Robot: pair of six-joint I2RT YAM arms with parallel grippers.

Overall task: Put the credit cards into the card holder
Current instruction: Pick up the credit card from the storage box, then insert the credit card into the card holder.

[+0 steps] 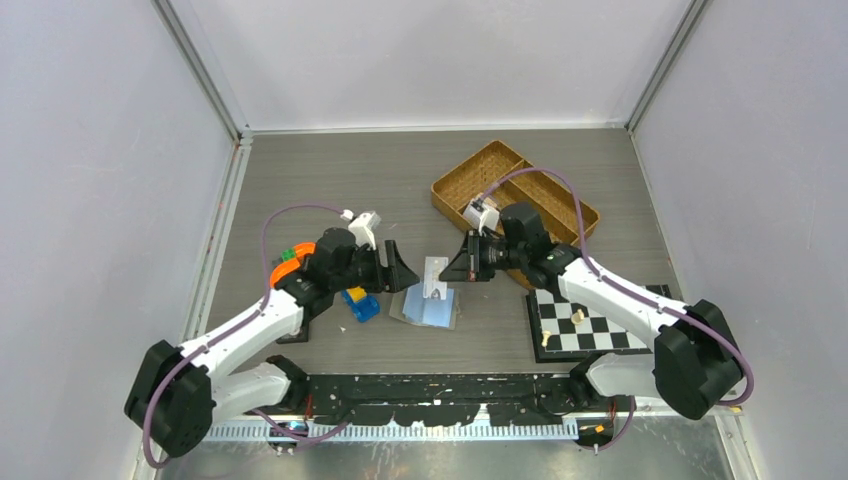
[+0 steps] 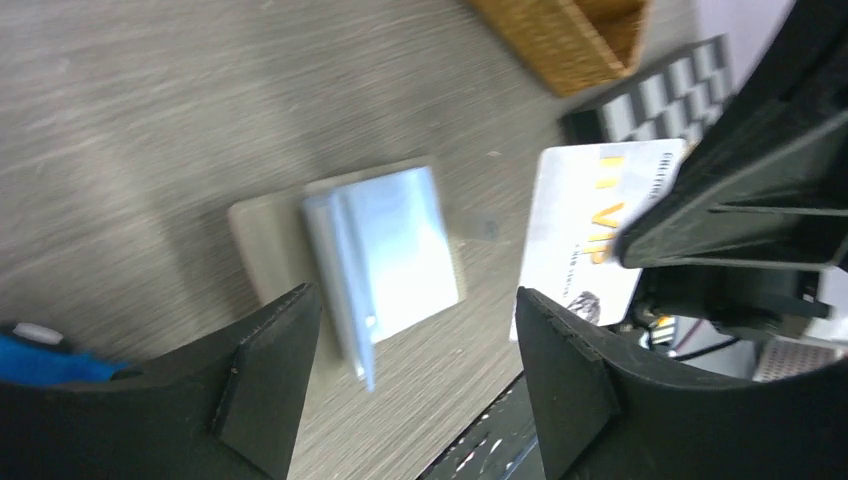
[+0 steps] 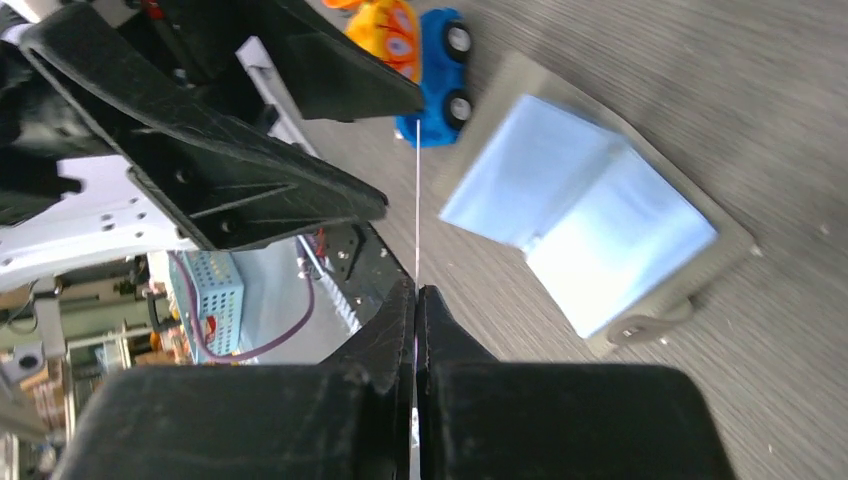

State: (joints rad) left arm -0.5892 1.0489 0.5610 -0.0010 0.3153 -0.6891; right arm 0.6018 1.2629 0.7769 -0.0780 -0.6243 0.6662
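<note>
The right gripper [image 3: 417, 292] is closed tight on one credit card [image 2: 585, 225], pinching it by an edge so that most of it sticks out free; from the right wrist it shows only as a thin white line rising from the fingertips; the left gripper [image 1: 403, 272] stands wide open just beside it, holding nothing. The card holder [image 3: 580, 220] lies opened on the table [image 1: 330, 180] between the two arms, light blue lining up, and the card hangs in the air close by it; a blue toy car [image 3: 440, 70] sits near its edge. The card looks light, stiff and slick; a grip across its flat faces near one end suits it, leaving the leading edge bare for the pocket. The holder looks soft and light, likely to slide; pinning it with the free gripper would probably help.
</note>
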